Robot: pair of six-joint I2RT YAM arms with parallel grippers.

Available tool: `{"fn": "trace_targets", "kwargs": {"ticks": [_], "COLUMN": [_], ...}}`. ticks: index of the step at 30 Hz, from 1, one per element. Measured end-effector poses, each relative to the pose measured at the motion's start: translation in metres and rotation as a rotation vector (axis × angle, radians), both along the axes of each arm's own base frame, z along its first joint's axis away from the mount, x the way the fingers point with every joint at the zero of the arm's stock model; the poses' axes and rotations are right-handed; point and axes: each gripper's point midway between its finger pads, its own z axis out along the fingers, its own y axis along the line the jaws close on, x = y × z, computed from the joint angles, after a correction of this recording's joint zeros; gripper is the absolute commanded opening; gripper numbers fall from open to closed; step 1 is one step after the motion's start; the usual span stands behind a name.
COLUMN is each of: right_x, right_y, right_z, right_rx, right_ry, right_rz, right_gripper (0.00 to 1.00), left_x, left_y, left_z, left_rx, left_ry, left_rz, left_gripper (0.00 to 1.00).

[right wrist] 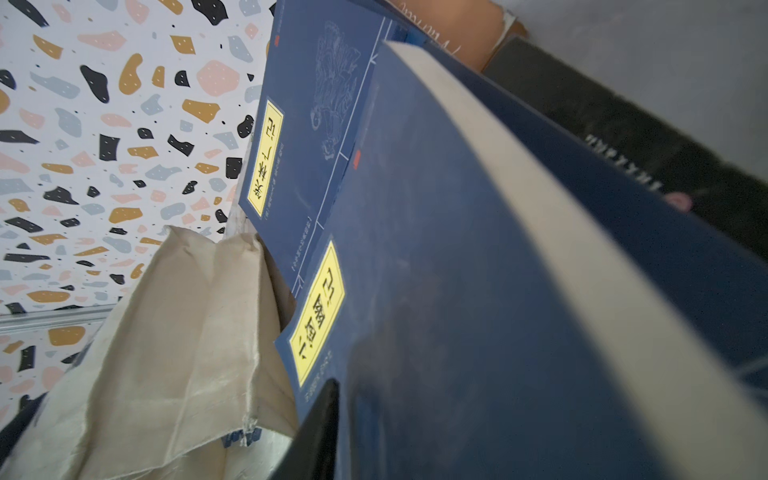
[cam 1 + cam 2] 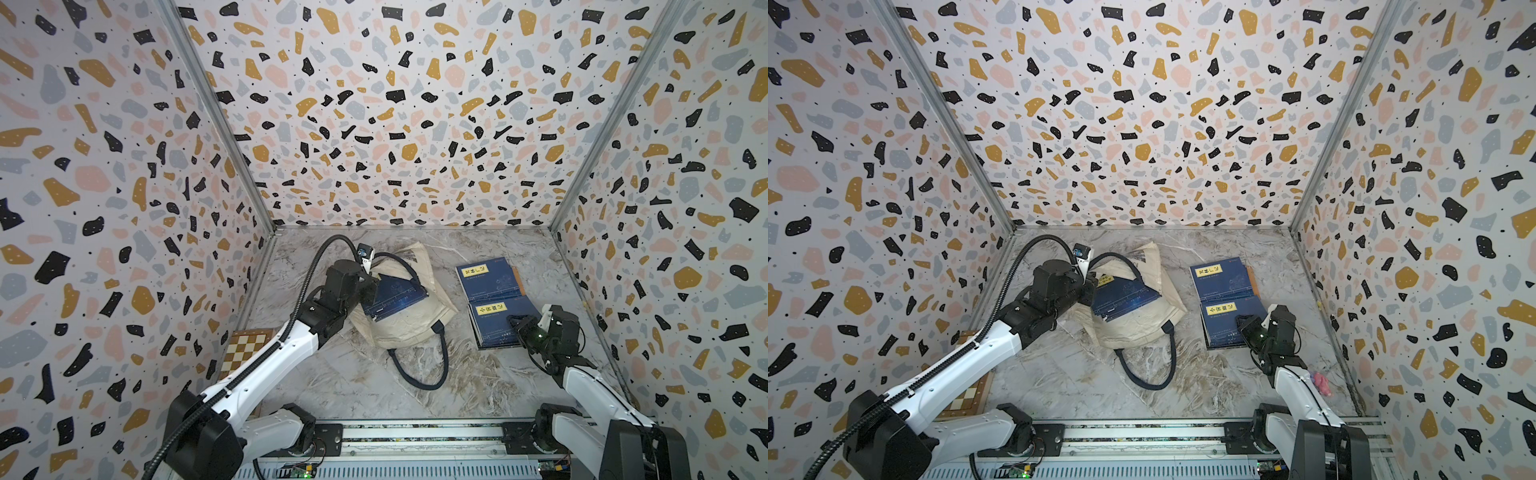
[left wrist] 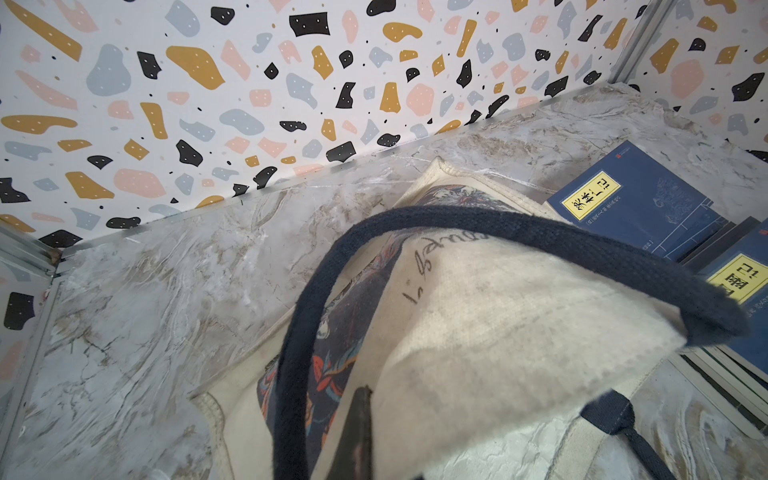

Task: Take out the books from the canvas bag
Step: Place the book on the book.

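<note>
The marble-patterned worktop (image 2: 353, 395) is boxed in by terrazzo-print walls (image 2: 374, 124) on its left, back and right edges; the arms' rail runs along the front edge. The cream canvas bag with navy handles (image 2: 411, 328) lies slumped on its side left of the middle, reaching toward the back edge. One navy handle loop (image 2: 419, 376) trails toward the front. Bare marble shows across the front centre and the back right corner, and a narrow strip of it separates the bag from the books on the right. A brown-and-cream chessboard box (image 2: 245, 345) sits against the left edge, partly under the left arm. A small pink object (image 2: 1320, 382) lies near the right edge.

One dark navy-blue paperback (image 2: 399, 297) lies tilted on the bag at its mouth; whether any of it is inside I cannot tell. On the right half, a far navy paperback with a yellow title label (image 2: 486, 278) lies flat. Just in front of it is a near stack of navy paperbacks (image 2: 490, 328).

The left gripper (image 2: 371, 286) has its jaws closed at that tilted paperback's far-left corner, beside the bag's rim; which of the two it pinches I cannot tell.

The right gripper (image 2: 519, 326) sits at the near stack's right edge. In the right wrist view the top cover (image 1: 457, 291) bows upward beside one dark finger (image 1: 316, 436). How wide the jaws stand, and whether they grip, I cannot tell.
</note>
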Motion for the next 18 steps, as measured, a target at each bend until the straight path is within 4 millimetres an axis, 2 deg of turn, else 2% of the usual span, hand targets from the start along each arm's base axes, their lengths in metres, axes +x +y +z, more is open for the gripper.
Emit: {"fn": "trace_targets", "kwargs": {"ticks": [5,13,18], "right_x": [0.000,0.005,-0.007], "right_y": [-0.001,0.003,0.004], "right_z": [0.002,0.013,0.001], "right_rx": [-0.010,-0.023,-0.024], "right_ry": [0.009,0.046,0.130], "right_rz": [0.003,0.050,0.066], "right_gripper": [0.57,0.63,0.63], "left_x": [0.000,-0.001,-0.002], "left_y": [0.000,-0.001,-0.002], "left_z": [-0.001,-0.001,-0.001], "left_rx": [0.001,-0.002,-0.001], "left_ry": [0.003,0.006,0.015], "left_rz": [-0.001,-0.008,-0.013], "left_gripper": [0.00,0.00,0.00]}}
